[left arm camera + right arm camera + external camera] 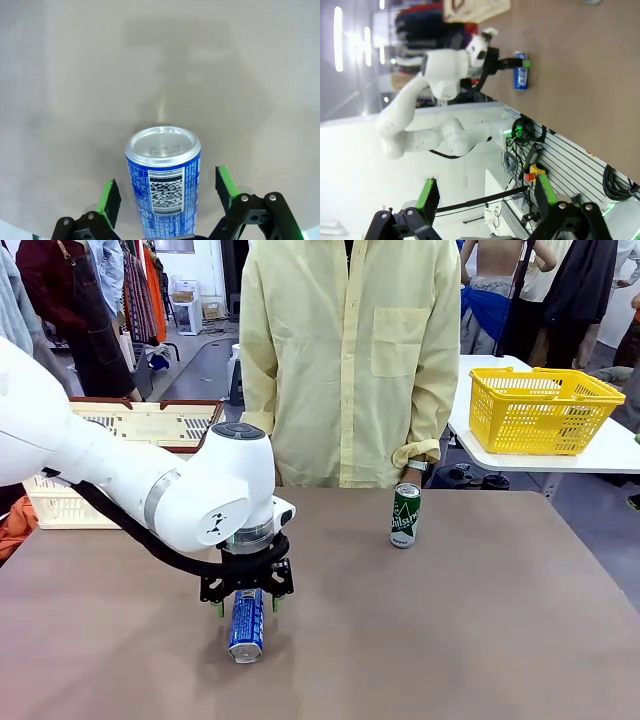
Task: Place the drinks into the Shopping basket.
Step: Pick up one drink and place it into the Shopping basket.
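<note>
step: first pick, grasp of blue can (246,625) not yet made. left claw (247,606) released, pointing down, green pads astride can, gap each side, no touch. can lies on its side on bench (480,620), near edge, left of middle. green can (405,515) upright near far edge, in front of person, untouched. shopping basket (62,506) beyond bench's far left corner. right claw (485,192) released, empty, well away from cans. next, likely: clench across can body, lift, carry far-left, drop in basket.
</note>
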Action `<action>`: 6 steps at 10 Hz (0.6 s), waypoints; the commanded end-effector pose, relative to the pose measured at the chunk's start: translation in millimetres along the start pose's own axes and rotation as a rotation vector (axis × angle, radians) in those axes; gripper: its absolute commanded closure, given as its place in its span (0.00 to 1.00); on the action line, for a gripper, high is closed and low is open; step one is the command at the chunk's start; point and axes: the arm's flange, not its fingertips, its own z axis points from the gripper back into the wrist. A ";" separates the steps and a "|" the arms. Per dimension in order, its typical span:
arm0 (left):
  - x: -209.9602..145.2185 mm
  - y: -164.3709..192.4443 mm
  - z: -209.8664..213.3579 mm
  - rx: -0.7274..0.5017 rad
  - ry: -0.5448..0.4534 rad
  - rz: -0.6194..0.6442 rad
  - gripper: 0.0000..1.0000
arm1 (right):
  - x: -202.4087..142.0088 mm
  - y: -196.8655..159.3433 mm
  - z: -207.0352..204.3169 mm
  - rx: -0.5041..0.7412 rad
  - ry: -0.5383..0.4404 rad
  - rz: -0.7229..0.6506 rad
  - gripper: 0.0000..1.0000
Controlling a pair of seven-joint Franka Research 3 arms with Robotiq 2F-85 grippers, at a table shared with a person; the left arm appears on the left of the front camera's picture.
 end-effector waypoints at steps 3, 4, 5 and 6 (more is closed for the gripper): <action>3.1 1.3 2.8 -0.026 0.017 -0.038 1.00 | -2.0 -1.3 2.4 -0.013 0.011 0.017 0.00; 2.6 1.0 2.3 -0.025 0.018 -0.036 1.00 | -2.0 -1.3 2.4 -0.013 0.011 0.017 0.00; 2.5 0.8 1.8 -0.020 0.021 -0.036 1.00 | -2.0 -1.3 2.4 -0.013 0.011 0.017 0.00; 2.0 0.8 1.8 -0.017 0.018 -0.037 1.00 | -2.0 -1.3 2.4 -0.013 0.011 0.017 0.00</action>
